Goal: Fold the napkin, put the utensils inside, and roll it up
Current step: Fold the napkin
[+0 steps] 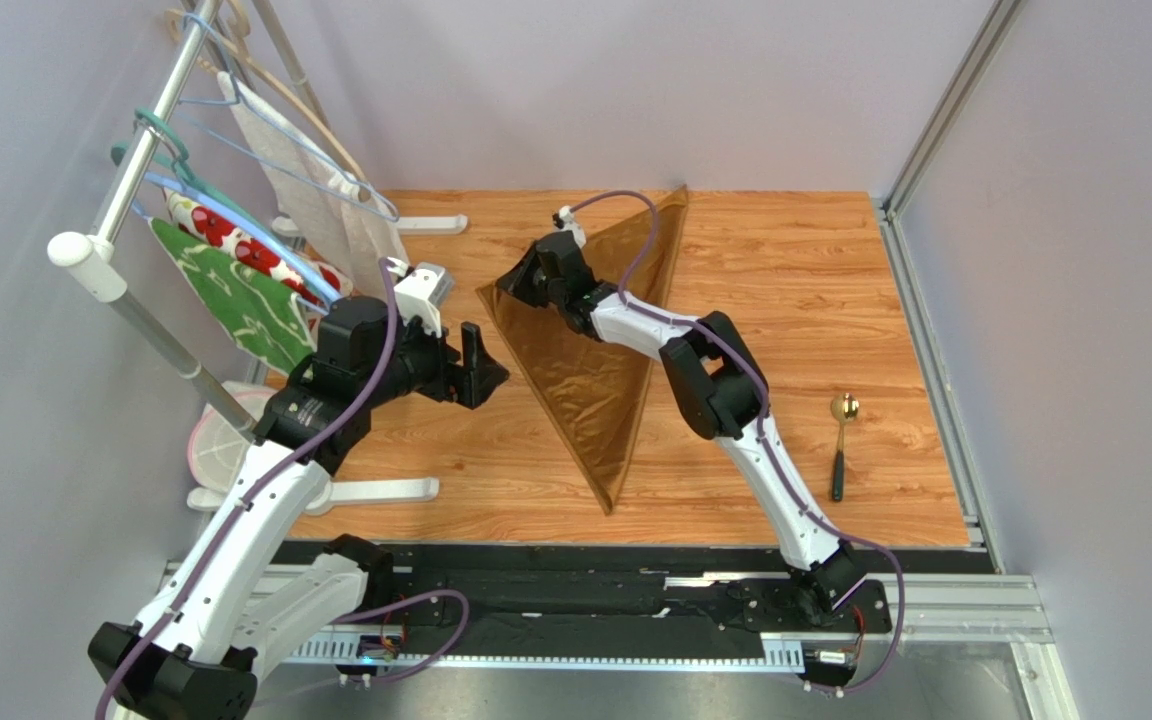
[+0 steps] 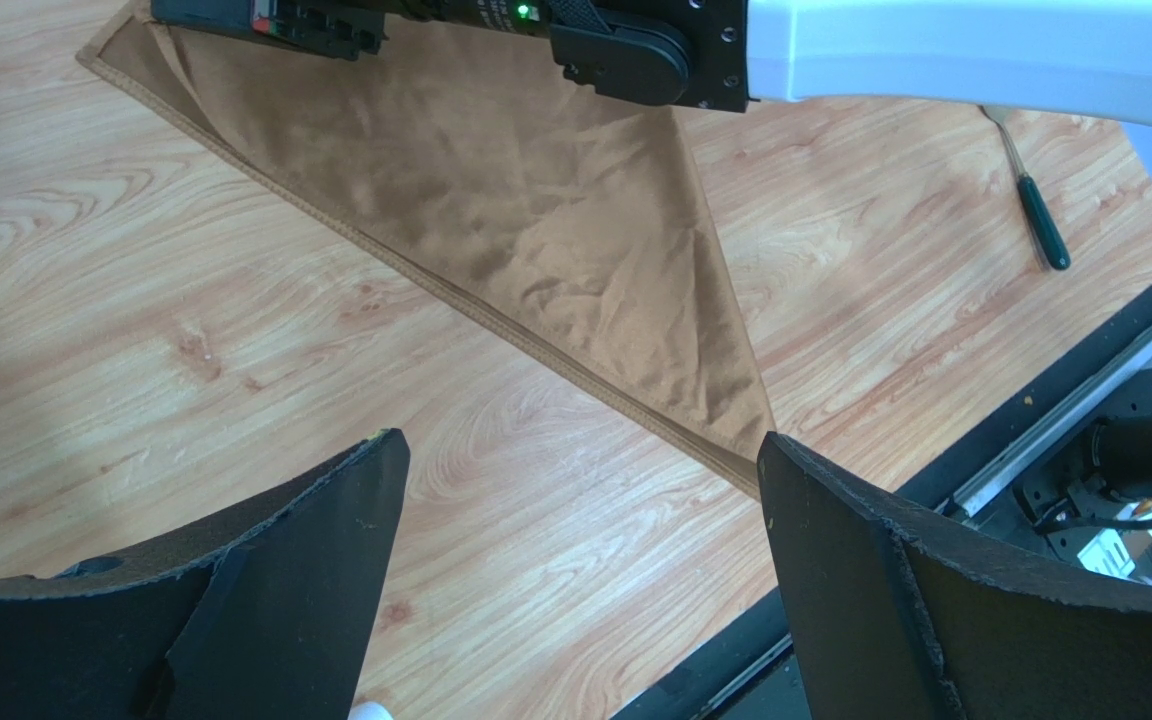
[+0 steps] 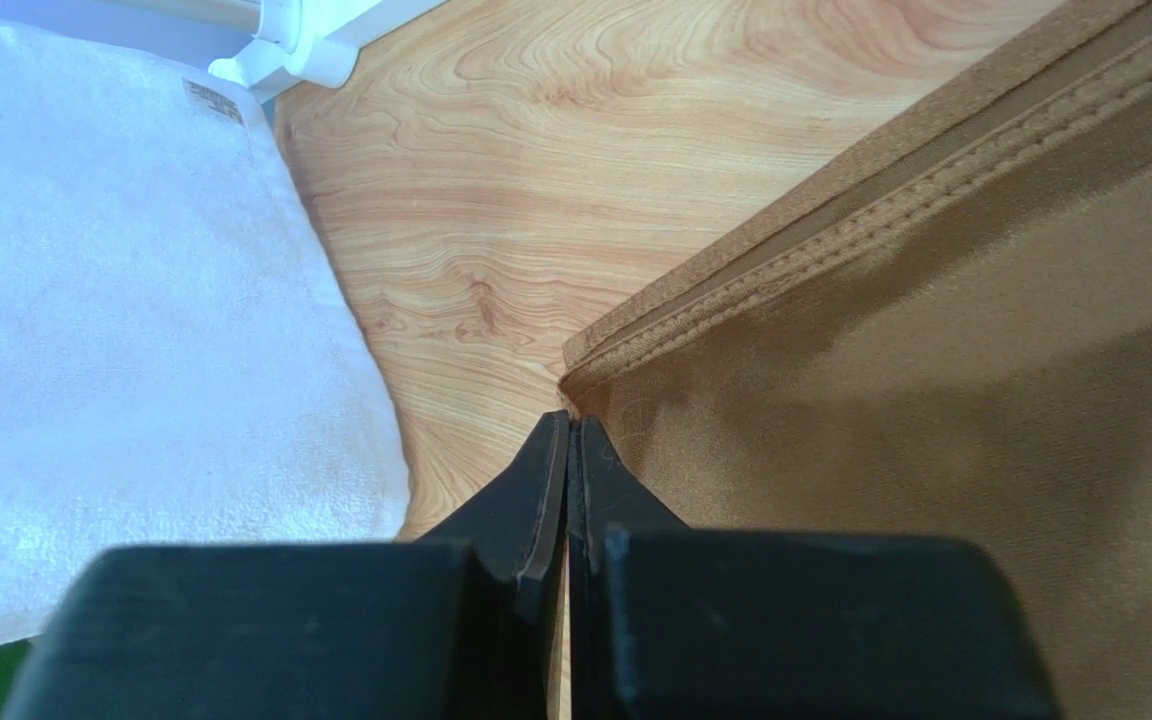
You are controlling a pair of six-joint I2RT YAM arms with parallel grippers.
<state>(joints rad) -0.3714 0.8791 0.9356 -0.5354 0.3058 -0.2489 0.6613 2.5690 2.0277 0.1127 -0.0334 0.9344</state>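
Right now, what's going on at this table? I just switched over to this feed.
The napkin lies folded into a triangle on the table. The right gripper is shut with its tips at the triangle's corner nearest the left arm; whether cloth is pinched between them is unclear. The left gripper hangs open and empty over bare wood beside the napkin. A spoon lies apart on the table's right side, not yet on the cloth, and nothing is rolled.
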